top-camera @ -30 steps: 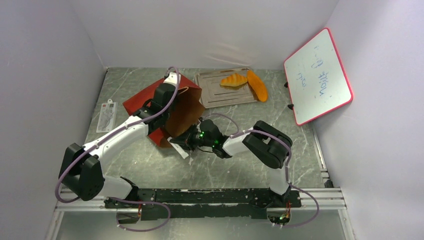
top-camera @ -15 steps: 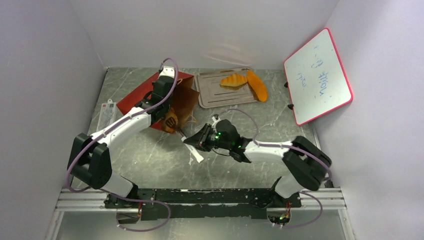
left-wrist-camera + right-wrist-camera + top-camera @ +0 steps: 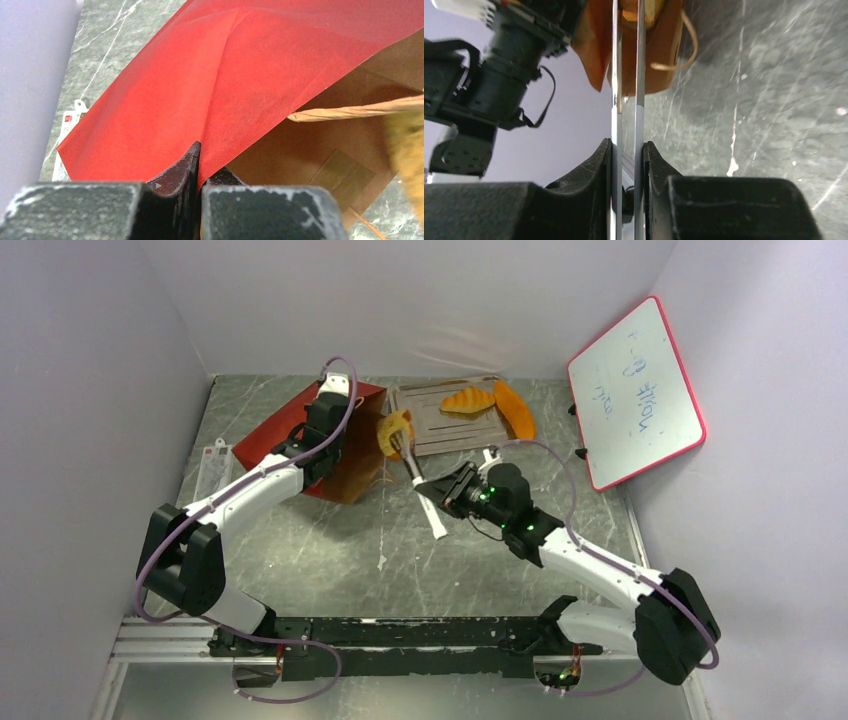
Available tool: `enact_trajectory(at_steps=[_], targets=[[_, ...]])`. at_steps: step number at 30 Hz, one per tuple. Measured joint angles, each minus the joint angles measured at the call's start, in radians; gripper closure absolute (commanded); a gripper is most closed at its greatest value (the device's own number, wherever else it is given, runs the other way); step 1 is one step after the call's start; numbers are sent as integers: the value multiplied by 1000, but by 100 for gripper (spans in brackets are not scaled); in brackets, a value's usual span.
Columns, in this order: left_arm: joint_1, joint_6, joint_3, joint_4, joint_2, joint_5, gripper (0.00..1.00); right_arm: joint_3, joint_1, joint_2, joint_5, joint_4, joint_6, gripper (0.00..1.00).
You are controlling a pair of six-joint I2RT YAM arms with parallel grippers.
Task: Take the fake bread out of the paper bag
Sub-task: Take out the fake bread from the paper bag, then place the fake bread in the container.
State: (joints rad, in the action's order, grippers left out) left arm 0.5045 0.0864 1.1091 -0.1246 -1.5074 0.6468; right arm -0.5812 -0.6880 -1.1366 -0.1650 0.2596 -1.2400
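The red paper bag [image 3: 300, 430] lies tilted on the table with its brown mouth facing right. My left gripper [image 3: 318, 455] is shut on its upper edge, and the wrist view shows the red paper [image 3: 200, 90] pinched between the fingers [image 3: 185, 165]. My right gripper [image 3: 440, 492] is shut on a pair of silver tongs [image 3: 415, 475]. The tongs hold a golden-brown roll [image 3: 393, 430] in the air, just outside the bag's mouth and beside the tray. In the right wrist view the tongs [image 3: 626, 75] reach up to the roll [image 3: 649, 9]. An orange crescent [image 3: 468, 399] and an orange piece [image 3: 514, 410] lie at the tray.
The flat silver tray [image 3: 435, 435] sits at the back centre. A red-framed whiteboard [image 3: 635, 390] leans on the right wall. A flat white packet [image 3: 213, 472] lies left of the bag. The bag's cord handle [image 3: 350, 110] hangs across its mouth.
My right arm pulled the tongs out of the bag with the roll in them and swung right and back toward the tray. The left gripper kept hold of the bag, which shifted back.
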Motion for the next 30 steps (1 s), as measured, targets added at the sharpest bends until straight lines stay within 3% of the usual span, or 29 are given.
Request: enact_trajectory(at_steps=[15, 30], targets=[[-26, 13, -18, 8, -13, 0, 93, 0, 317, 106, -19, -99, 52, 98], [-22, 15, -39, 9, 18, -25, 93, -6, 492, -338, -51, 245, -23, 97]])
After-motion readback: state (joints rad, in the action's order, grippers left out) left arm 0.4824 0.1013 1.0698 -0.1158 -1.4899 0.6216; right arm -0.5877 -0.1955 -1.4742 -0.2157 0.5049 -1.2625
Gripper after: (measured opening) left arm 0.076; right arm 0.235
